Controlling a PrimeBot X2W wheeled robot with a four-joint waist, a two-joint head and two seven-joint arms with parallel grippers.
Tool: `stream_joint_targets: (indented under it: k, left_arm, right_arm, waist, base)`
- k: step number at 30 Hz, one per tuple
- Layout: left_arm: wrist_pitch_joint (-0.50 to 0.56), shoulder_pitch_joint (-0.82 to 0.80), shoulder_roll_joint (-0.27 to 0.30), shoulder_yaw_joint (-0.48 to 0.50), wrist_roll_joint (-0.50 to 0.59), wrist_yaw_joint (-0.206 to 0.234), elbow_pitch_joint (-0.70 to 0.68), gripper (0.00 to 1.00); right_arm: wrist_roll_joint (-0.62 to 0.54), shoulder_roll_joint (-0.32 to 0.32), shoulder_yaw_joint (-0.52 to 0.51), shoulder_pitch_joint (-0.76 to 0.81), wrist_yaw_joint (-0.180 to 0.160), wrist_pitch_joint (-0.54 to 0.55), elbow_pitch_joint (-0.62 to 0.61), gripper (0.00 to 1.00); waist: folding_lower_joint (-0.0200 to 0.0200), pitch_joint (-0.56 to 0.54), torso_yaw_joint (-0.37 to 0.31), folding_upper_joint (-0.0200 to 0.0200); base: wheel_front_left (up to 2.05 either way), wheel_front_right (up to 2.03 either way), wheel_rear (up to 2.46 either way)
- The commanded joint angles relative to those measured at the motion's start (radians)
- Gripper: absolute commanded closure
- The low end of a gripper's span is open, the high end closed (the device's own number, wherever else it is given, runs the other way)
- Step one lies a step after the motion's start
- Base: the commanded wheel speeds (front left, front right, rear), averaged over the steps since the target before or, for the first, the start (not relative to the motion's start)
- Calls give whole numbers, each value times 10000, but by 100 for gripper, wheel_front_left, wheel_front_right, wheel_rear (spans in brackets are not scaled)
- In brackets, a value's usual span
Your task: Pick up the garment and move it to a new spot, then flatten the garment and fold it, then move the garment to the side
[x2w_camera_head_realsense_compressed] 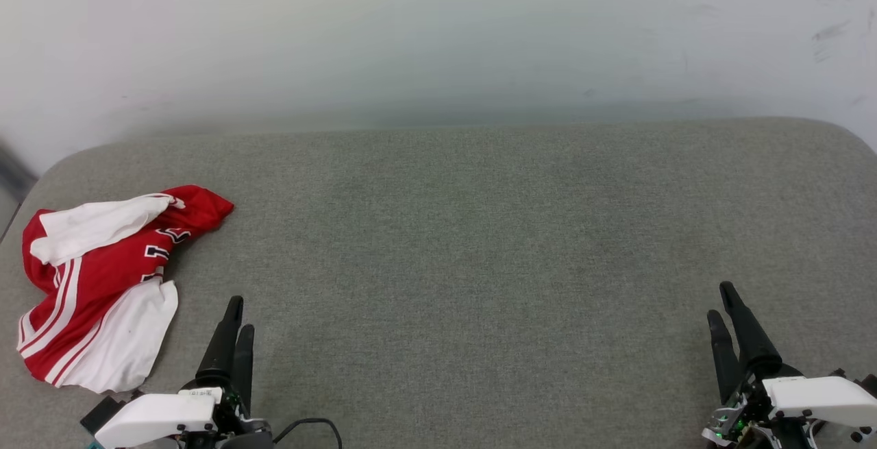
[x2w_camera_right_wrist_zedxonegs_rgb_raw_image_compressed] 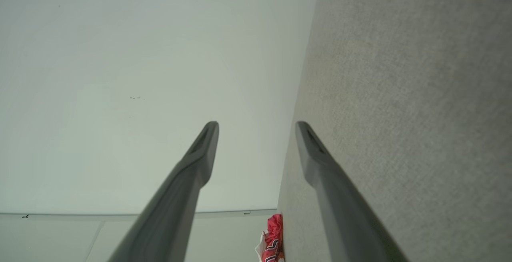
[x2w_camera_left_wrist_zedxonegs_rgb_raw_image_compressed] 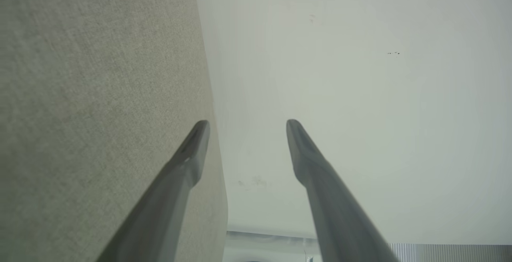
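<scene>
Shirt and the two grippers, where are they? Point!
shirt [x2w_camera_head_realsense_compressed: 103, 274], head view, on its red middle.
left gripper [x2w_camera_head_realsense_compressed: 241, 313], head view, midway between its fingertips.
right gripper [x2w_camera_head_realsense_compressed: 719, 299], head view, midway between its fingertips.

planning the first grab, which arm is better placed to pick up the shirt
Left, probably. The left gripper is open beside the crumpled shirt on the cushion; the right gripper, also open, is at the far end.

The garment [x2w_camera_head_realsense_compressed: 103, 277] bears a black-and-white print [x2w_camera_head_realsense_compressed: 157, 251], but its folds hide most of it. Only broken bits of characters show, and none is readable.
</scene>
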Motion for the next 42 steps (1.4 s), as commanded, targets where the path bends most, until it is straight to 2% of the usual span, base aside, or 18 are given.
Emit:
stream_joint_targets:
  k: [1,7,15,25,33,36,42]
  left_arm:
    - [-100,-57,17,-19,103,-6,-221,0]
    - [-375,46,20,239,590,-9,-234,0]
    - [-712,31,24,926,1827,-12,-340,0]
    - [-1094,-89,26,1716,3670,236,-1057,0]
    - [-1372,173,27,1304,5181,562,-2287,0]
    - [-1473,352,30,882,5775,381,-2626,0]
    - [-1630,540,29,229,7385,568,-3144,0]
  right_arm:
    - [-175,-1,31,-44,2,-102,-211,0]
    - [-1011,0,2,-22,2,-377,-255,0]
    - [-2639,0,-119,-14,2,-719,-576,0]
    - [-6036,0,-119,-68,2,-1105,-1399,0]
    - [-8561,0,439,-88,3,-1388,-2337,0]
    - [-9251,1,545,-32,2,-1488,-2504,0]
    - [-10388,1,679,52,3,-1652,-2578,0]
  waist:
    - [0,-1,-3,0]
    - [0,-9,-12,0]
    - [0,-14,-17,0]
    - [0,11,-27,0]
    - [0,45,-37,0]
    - [0,49,-45,0]
    - [0,56,-76,0]
  base:
    - [0,0,0]
    - [0,0,0]
    - [0,0,0]
    - [0,0,0]
    - [0,0,0]
    - [0,0,0]
    - [0,0,0]
